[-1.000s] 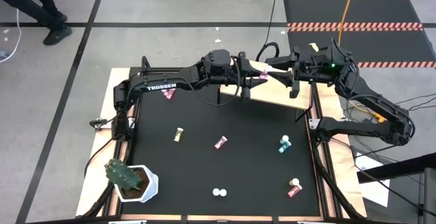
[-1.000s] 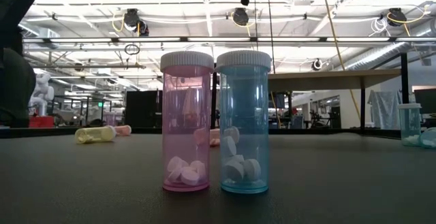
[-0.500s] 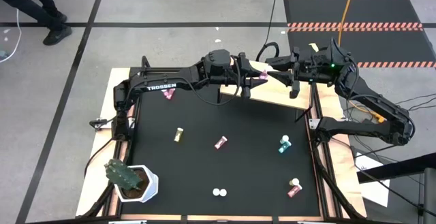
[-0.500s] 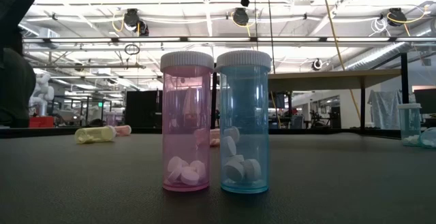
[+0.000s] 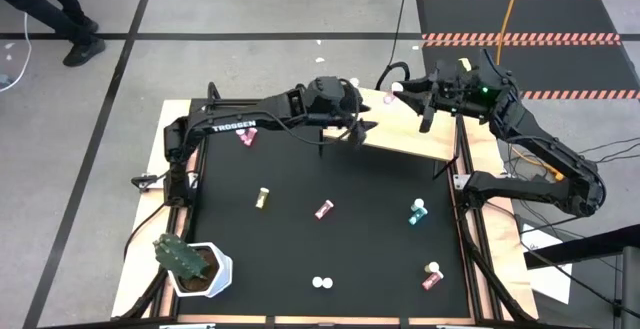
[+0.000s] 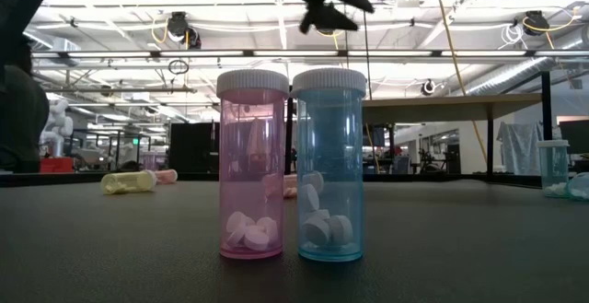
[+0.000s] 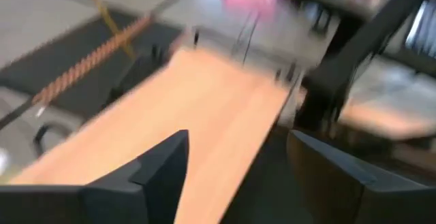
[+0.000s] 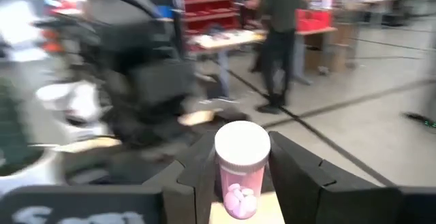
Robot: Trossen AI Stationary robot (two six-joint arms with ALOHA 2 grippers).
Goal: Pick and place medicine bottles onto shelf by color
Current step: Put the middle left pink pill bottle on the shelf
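At upper centre, the right gripper (image 8: 240, 176) clamps a white-capped pink medicine bottle (image 8: 240, 169) above the light wooden shelf (image 5: 410, 134); the left gripper (image 7: 235, 176) gapes empty.

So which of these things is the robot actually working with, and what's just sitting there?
Part of the job:
- medicine bottles, e.g. pink bottle in the right gripper, teal bottle
- shelf

Just lying about:
- cactus
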